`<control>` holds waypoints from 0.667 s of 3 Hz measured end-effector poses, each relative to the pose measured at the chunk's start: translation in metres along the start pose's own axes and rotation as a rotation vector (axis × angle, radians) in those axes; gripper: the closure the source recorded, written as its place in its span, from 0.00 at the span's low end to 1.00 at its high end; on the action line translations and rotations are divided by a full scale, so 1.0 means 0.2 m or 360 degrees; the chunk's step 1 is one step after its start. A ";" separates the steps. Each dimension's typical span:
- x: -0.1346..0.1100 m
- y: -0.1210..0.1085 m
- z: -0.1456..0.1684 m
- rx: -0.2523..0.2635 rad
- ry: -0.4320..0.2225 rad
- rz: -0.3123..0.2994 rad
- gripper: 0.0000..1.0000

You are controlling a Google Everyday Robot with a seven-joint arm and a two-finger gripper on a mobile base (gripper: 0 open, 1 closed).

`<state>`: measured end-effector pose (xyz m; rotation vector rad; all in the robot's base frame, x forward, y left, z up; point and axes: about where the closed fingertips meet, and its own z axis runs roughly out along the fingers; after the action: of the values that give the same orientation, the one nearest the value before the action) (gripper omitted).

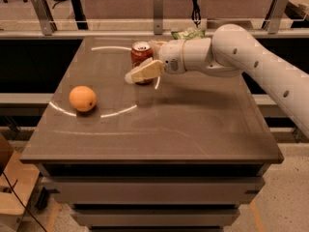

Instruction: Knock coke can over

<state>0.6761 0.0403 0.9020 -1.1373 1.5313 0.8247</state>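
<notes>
The coke can (140, 53) stands upright at the back middle of the table (193, 124). It is red with a silver top. My gripper (143, 65) reaches in from the right at can height and is open. One pale finger (145, 72) lies across the front of the can's lower half. The other finger shows just behind the can's right side. The can sits between them, and the front finger hides its lower part.
A round orange fruit (82, 98) lies on the left of the table. A green chip bag (189, 33) sits at the back edge, partly behind my arm (251, 62). A rail with posts runs behind the table.
</notes>
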 end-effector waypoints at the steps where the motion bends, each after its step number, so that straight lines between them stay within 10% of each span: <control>1: 0.02 -0.05 0.06 -0.0010 -0.0040 0.0002 0.19; 2: 0.03 -0.08 0.07 0.0001 -0.0047 -0.0004 0.42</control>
<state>0.6961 0.0456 0.8931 -1.1217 1.5054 0.8357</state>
